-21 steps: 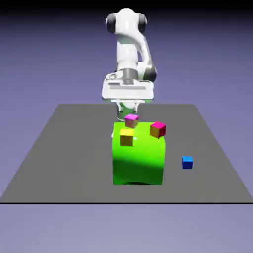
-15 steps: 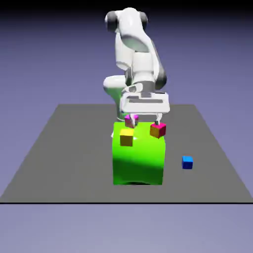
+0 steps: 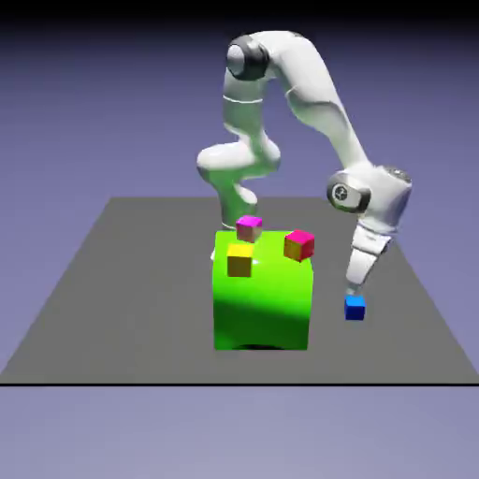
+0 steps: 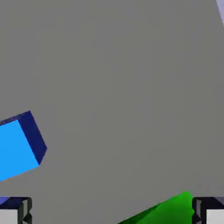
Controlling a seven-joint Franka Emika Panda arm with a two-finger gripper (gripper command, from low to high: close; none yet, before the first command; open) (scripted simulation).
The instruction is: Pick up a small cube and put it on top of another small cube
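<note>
The fingers (image 4: pixel 112 212) stand spread wide and empty, touching nothing, just above the small blue cube (image 3: pixel 354 307), which rests on the grey tabletop (image 3: pixel 112 299) at the frame's right, beside the green block (image 3: pixel 262 299).

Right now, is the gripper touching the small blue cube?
Apart. In the hand view the blue cube lies on the table left of and above the open gripper, with bare grey table between it and both fingertips.
</note>
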